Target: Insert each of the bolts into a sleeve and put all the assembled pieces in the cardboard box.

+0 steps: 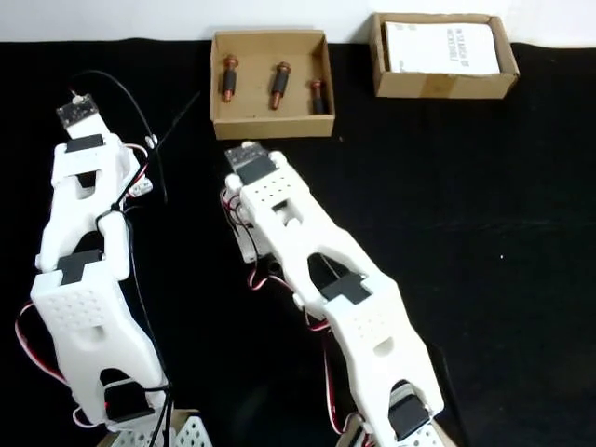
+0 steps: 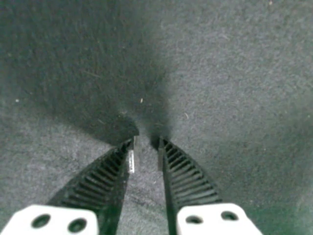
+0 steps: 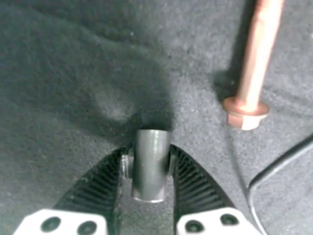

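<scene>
My right gripper [image 3: 149, 151] is shut on a short grey sleeve [image 3: 150, 171], held just above the black cloth. Beside it on the cloth lies a copper bolt [image 3: 254, 54], flanged head toward the gripper and apart from the sleeve. My left gripper [image 2: 147, 143] hovers low over bare cloth, open by a narrow gap with nothing between its fingers. In the high view the cardboard box [image 1: 270, 126] stands at the back centre, just beyond the middle arm. It holds three bolts in sleeves [image 1: 228, 79], [image 1: 280, 86], [image 1: 318, 96].
A second cardboard box [image 1: 442, 86] at the back right holds a white booklet [image 1: 440, 47]. A black cable [image 1: 154, 140] runs from the left-hand arm toward the first box, and a cable [image 3: 279, 169] lies near the bolt. Black cloth covers the table.
</scene>
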You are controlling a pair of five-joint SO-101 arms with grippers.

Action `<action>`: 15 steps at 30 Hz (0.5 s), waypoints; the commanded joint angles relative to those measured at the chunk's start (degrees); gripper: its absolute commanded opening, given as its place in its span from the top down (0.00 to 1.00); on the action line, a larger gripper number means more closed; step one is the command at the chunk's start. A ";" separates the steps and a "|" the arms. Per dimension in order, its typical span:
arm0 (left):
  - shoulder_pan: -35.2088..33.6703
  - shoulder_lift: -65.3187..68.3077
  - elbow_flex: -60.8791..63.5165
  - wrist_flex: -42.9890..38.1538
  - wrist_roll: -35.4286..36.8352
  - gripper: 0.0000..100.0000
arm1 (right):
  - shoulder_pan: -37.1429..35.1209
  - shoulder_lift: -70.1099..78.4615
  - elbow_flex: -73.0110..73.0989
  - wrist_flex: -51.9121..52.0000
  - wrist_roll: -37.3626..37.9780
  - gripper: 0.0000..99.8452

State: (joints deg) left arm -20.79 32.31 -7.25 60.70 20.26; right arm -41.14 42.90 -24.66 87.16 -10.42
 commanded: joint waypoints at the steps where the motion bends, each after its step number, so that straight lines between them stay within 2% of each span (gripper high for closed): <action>1: 0.48 -0.75 -1.98 -0.53 -0.26 0.92 | -1.80 -1.63 3.74 -1.71 -0.09 0.88; 5: 0.48 -0.75 -2.07 -0.62 -0.26 0.92 | -2.42 -1.80 7.16 -1.63 -0.09 0.72; 15: 0.48 -0.75 -2.07 -0.62 -0.18 0.92 | -1.98 -4.26 8.92 1.27 -0.09 0.75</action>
State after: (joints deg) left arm -20.79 32.31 -7.25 60.70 20.26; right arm -43.78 39.91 -17.36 86.73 -10.42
